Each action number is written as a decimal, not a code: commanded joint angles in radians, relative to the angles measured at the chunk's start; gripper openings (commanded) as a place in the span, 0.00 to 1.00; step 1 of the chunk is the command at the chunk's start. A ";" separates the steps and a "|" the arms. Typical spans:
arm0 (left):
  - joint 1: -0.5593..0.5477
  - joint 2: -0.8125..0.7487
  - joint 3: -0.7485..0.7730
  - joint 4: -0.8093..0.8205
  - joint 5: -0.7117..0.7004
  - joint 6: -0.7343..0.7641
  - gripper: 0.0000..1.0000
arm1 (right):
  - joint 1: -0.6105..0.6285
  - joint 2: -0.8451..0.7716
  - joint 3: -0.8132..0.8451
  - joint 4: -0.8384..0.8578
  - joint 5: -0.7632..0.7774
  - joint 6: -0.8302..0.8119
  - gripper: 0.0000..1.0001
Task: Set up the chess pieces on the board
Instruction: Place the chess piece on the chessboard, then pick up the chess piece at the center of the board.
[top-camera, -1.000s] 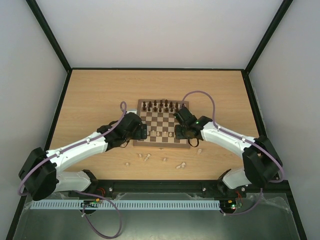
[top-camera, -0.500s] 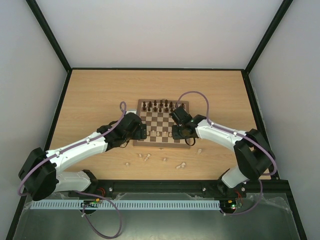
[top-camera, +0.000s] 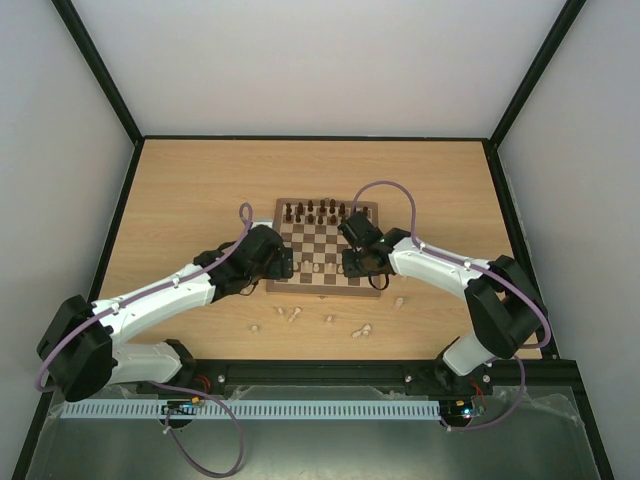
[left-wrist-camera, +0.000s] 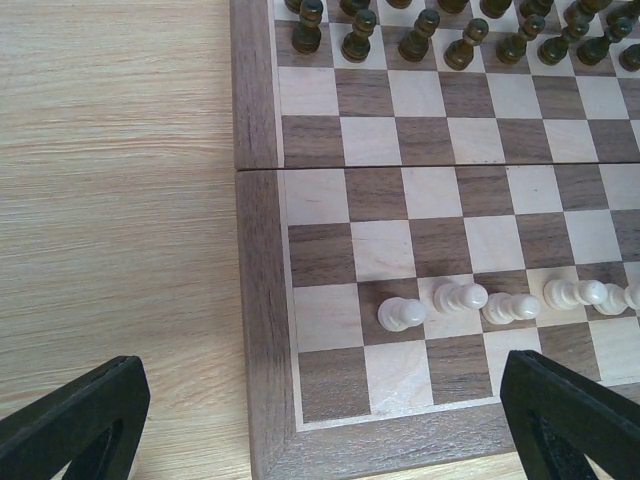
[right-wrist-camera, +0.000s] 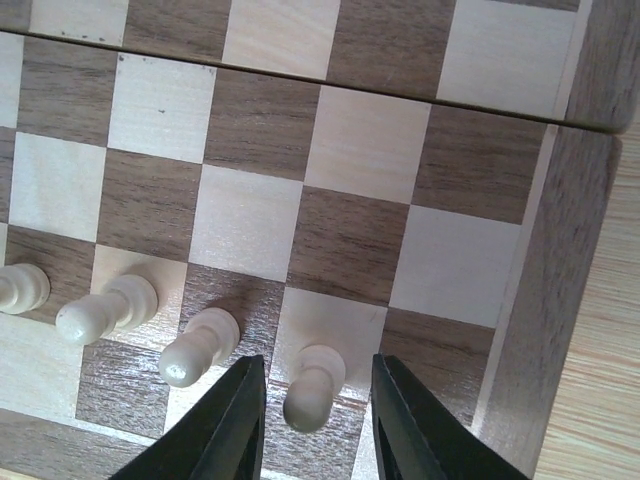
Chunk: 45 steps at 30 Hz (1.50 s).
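Right claw (right-wrist-camera: 318, 362) edged inward, straddling a cream pawn (right-wrist-camera: 313, 390).

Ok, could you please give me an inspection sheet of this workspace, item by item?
Surface: light wooden table.
Job's things: board lies mid-table; cream pieces stand in a row on its near side; loose pieces lie on the table in front; dark pieces fill the far rows.
Clutter: nothing seen.
Grippers: left gripper open above the board's near left corner; right gripper open, fingers on either side of a standing pawn.
Cables: purple cable loops along each arm.
Surroundings: pale walls, black frame.
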 joint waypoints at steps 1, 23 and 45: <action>0.007 -0.018 -0.003 -0.012 -0.019 -0.002 0.99 | 0.005 -0.013 0.015 -0.039 0.012 0.004 0.32; 0.013 -0.031 -0.028 0.062 0.073 0.045 0.99 | -0.241 -0.289 -0.249 -0.078 0.058 0.175 0.45; 0.025 -0.040 -0.052 0.079 0.089 0.046 0.99 | -0.341 -0.168 -0.267 0.004 0.047 0.115 0.32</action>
